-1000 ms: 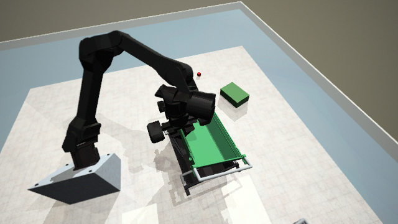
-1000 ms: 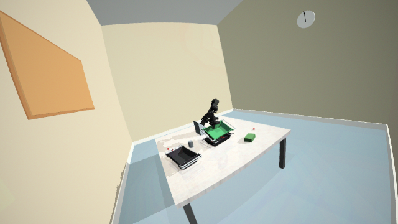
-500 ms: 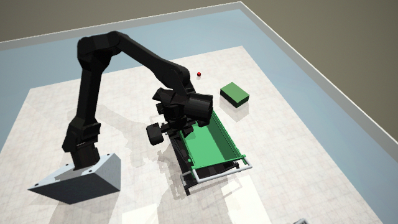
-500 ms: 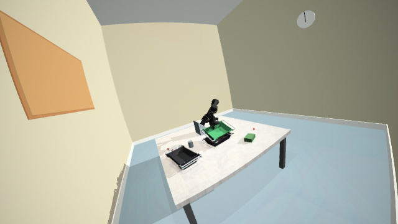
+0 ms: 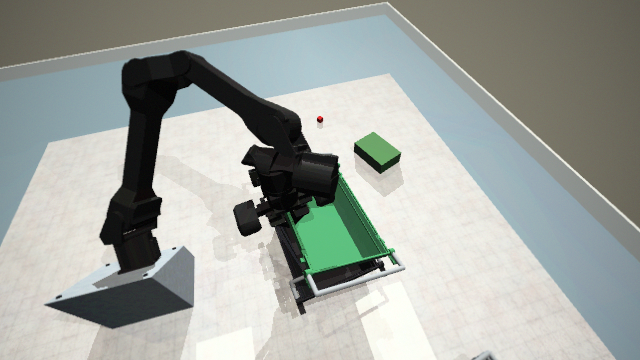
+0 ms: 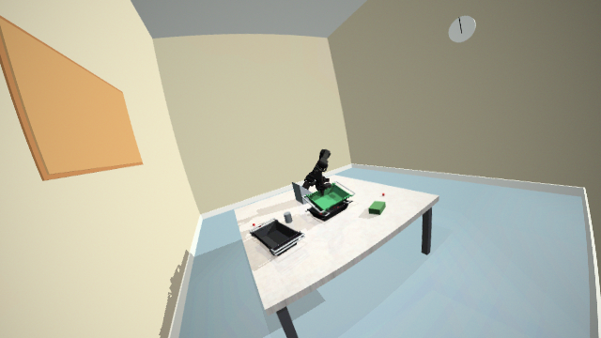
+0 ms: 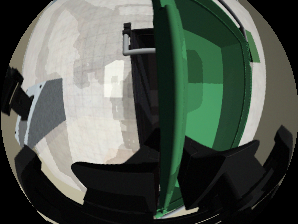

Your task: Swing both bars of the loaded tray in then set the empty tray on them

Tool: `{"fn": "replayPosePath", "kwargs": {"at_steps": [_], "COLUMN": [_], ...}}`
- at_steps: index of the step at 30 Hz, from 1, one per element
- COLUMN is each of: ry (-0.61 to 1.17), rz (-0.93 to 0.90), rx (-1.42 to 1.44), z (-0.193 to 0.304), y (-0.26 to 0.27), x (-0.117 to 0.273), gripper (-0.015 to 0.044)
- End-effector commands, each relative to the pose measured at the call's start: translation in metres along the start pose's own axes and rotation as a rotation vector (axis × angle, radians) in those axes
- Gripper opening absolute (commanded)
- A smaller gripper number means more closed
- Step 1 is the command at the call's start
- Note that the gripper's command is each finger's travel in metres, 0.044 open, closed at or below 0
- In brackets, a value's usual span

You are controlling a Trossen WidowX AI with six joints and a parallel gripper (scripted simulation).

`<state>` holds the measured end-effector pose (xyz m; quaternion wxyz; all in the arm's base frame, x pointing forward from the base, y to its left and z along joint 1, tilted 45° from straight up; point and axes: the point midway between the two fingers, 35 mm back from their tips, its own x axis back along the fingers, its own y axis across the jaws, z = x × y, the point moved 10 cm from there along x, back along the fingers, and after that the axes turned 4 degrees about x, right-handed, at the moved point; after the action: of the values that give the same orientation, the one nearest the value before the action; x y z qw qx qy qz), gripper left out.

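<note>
The empty green tray (image 5: 325,232) (image 6: 329,198) (image 7: 210,95) is above the loaded black tray (image 5: 287,245) (image 6: 329,215) (image 7: 145,120). My gripper (image 5: 295,215) (image 6: 322,192) (image 7: 162,131) is shut on the green tray's long side wall. The green tray's near wire bar (image 5: 360,282) is swung out over its end. One wire bar (image 5: 294,288) (image 7: 141,51) of the black tray crosses inward from its near end. Its far bar and the load are hidden. I cannot tell whether the green tray touches the bars.
A green box (image 5: 377,150) (image 6: 377,207) stands beyond the trays. Another black tray (image 6: 277,235) and a grey cylinder (image 6: 287,217) stand on the other side. Small red balls (image 5: 320,119) (image 6: 383,194) lie on the table. The arm's grey base (image 5: 125,300) is at the left.
</note>
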<state>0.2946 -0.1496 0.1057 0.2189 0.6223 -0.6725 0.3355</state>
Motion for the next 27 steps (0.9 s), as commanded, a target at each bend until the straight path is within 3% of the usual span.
{"fn": "replayPosePath", "kwargs": {"at_steps": [1, 27], "ry": [-0.001, -0.001], "rz": [-0.017, -0.017], "rx": [-0.001, -0.001], "z": [-0.001, -0.001], "y": [0.003, 0.011], "x": [-0.005, -0.018], "gripper": [0.0000, 0.0000]}}
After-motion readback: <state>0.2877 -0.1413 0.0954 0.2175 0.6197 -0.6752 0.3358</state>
